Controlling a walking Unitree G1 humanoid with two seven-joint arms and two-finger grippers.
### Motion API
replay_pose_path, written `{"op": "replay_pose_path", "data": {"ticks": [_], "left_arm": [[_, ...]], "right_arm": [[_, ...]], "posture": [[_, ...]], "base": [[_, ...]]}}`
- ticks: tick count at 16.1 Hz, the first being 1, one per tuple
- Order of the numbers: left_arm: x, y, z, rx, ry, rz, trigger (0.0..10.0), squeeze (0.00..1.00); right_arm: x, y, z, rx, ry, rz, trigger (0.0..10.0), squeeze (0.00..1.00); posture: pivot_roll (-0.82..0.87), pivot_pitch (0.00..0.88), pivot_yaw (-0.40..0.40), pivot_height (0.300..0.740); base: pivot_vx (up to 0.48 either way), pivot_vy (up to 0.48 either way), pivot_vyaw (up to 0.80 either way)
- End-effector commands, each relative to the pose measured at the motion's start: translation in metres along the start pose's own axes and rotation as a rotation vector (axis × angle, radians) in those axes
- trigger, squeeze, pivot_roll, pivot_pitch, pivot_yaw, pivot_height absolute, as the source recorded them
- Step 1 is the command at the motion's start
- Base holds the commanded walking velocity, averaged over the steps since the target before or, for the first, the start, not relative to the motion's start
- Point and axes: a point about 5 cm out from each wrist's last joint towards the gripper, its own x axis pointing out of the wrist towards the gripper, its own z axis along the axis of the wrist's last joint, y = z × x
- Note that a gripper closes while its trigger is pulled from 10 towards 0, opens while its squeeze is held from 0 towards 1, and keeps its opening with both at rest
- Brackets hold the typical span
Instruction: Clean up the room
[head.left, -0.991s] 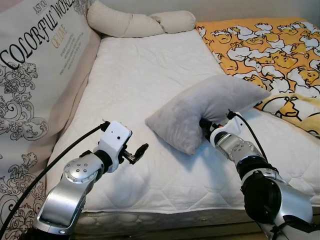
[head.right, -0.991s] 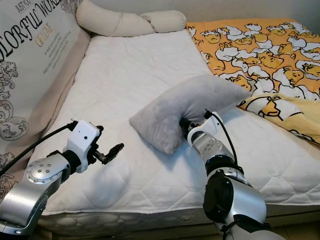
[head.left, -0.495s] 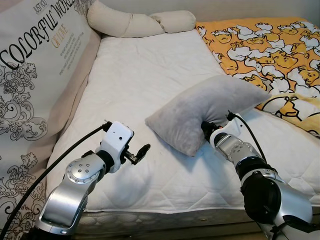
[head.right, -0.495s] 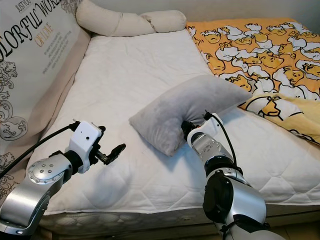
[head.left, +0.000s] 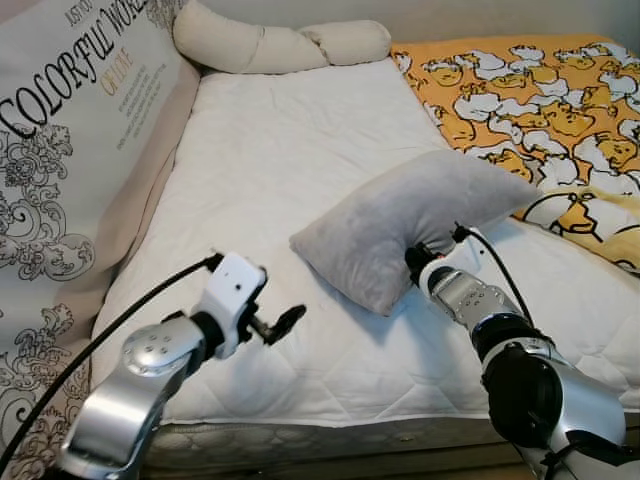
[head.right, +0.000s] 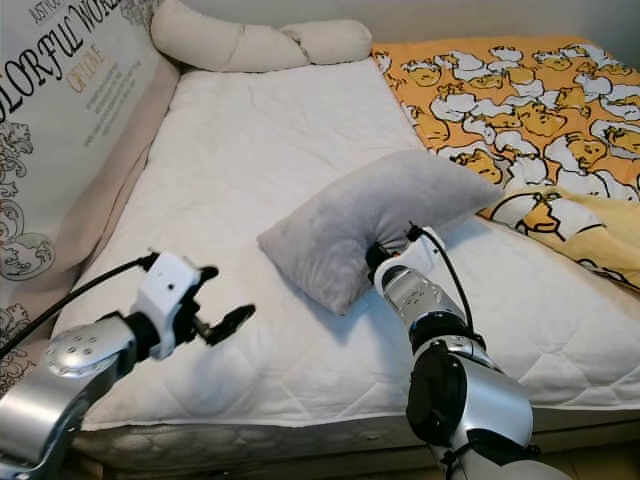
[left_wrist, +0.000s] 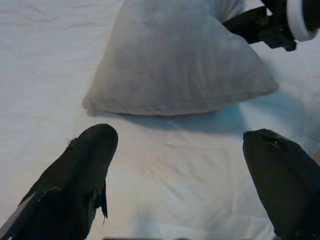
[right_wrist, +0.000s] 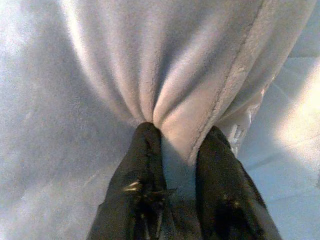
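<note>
Grey pillow (right_wrist: 165, 65) pinched — right gripper (right_wrist: 179, 150) (mid-edge).

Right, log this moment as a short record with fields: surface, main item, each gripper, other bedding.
surface: white quilted mattress
main item: grey pillow, bent up at the middle, its lower corner resting on the mattress
right gripper: shut on a fold of the grey pillow's edge
left gripper: open, above the mattress, apart from the pillow and aimed at its near corner
other bedding: cream bolster at the head of the bed; orange cartoon blanket on the robot's right; printed cushion leaning on its left
</note>
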Motion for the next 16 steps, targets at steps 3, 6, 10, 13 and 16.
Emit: {"op": "replay_pose_path", "data": {"ticks": [3, 6, 10, 13, 16], "left_arm": [[-0.01, -0.001, 0.002, 0.0, 0.0, -0.058, 10.0, 0.0], [-0.013, -0.001, 0.0, 0.006, 0.013, -0.079, 10.0, 0.0], [-0.015, 0.014, -0.001, 0.023, 0.018, 0.006, 10.0, 0.0], [-0.012, 0.028, 0.002, 0.046, -0.001, 0.111, 10.0, 0.0], [-0.016, 0.048, 0.004, 0.046, -0.028, 0.273, 10.0, 0.0]], "right_arm": [[0.001, 0.011, -0.002, -0.024, 0.029, 0.025, 0.0, 0.0], [0.001, 0.012, 0.0, -0.023, 0.021, 0.027, 0.0, 0.0], [0.0, 0.049, 0.018, -0.007, -0.016, 0.158, 0.0, 0.0], [-0.005, 0.087, 0.039, -0.011, -0.071, 0.261, 0.0, 0.0], [-0.015, 0.131, 0.047, -0.06, -0.057, 0.468, 0.0, 0.0]], "posture": [[-0.08, 0.0, 0.033, 0.74], [-0.08, 0.0, 0.033, 0.74], [-0.08, 0.0, 0.039, 0.74], [-0.09, 0.0, 0.055, 0.74], [-0.08, 0.0, 0.062, 0.74]], "base": [[0.0, 0.0, 0.0], [0.0, 0.0, 0.0], [0.0, 0.0, 0.0], [0.0, 0.0, 0.0], [0.0, 0.0, 0.0]]}}
